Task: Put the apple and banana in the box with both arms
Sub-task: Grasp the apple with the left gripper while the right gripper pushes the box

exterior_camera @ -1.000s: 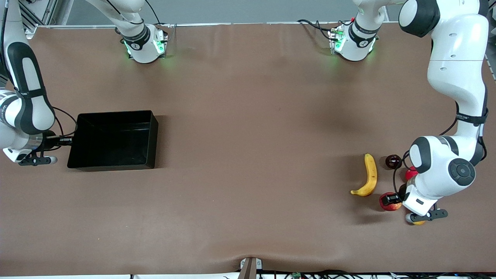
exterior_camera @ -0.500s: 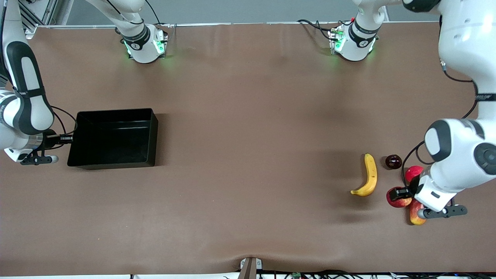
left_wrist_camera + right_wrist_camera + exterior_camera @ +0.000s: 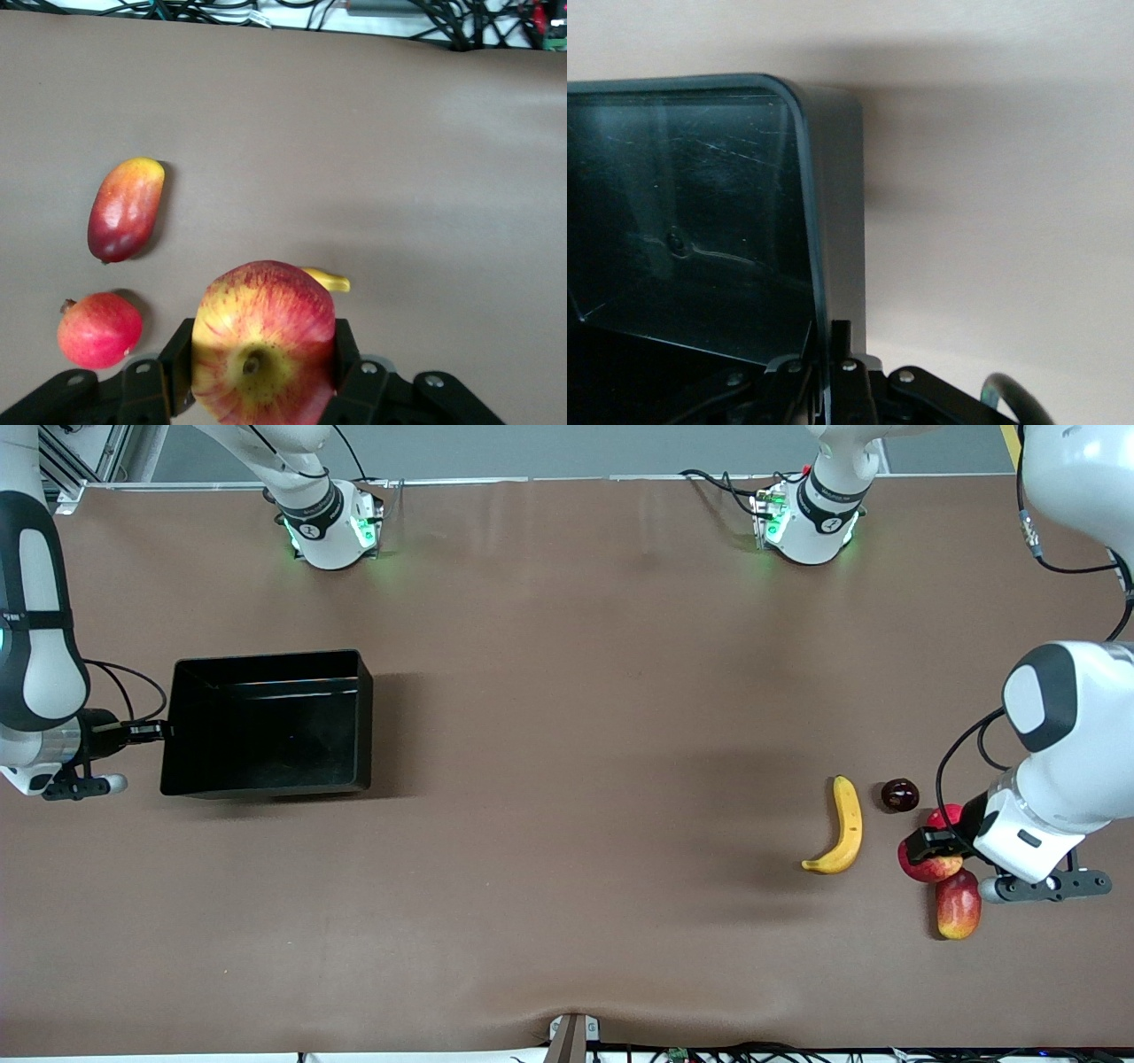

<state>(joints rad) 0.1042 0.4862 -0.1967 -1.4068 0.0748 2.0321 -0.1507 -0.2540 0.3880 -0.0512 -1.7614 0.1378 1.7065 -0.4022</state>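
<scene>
My left gripper (image 3: 926, 849) is shut on the apple (image 3: 932, 865), red with yellow streaks, and holds it above the table over the cluster of fruit at the left arm's end. In the left wrist view the apple (image 3: 264, 345) sits between the fingers (image 3: 177, 363) and hides most of the banana (image 3: 326, 281). The yellow banana (image 3: 846, 825) lies on the table beside that cluster. My right gripper (image 3: 162, 732) is shut on the end wall of the black box (image 3: 266, 664), which is empty. The right wrist view shows that wall (image 3: 833, 221) in the gripper (image 3: 830, 354).
An elongated red-and-yellow mango (image 3: 958, 903) lies nearest the front camera. A pinkish-red round fruit (image 3: 946, 815) and a small dark fruit (image 3: 899, 794) lie farther from it. The mango (image 3: 126, 209) and red fruit (image 3: 99, 329) also show in the left wrist view.
My left gripper has risen with the apple and moved toward the left arm's end, uncovering the mango. My right gripper has lifted the box and shifted it slightly away from the front camera.
</scene>
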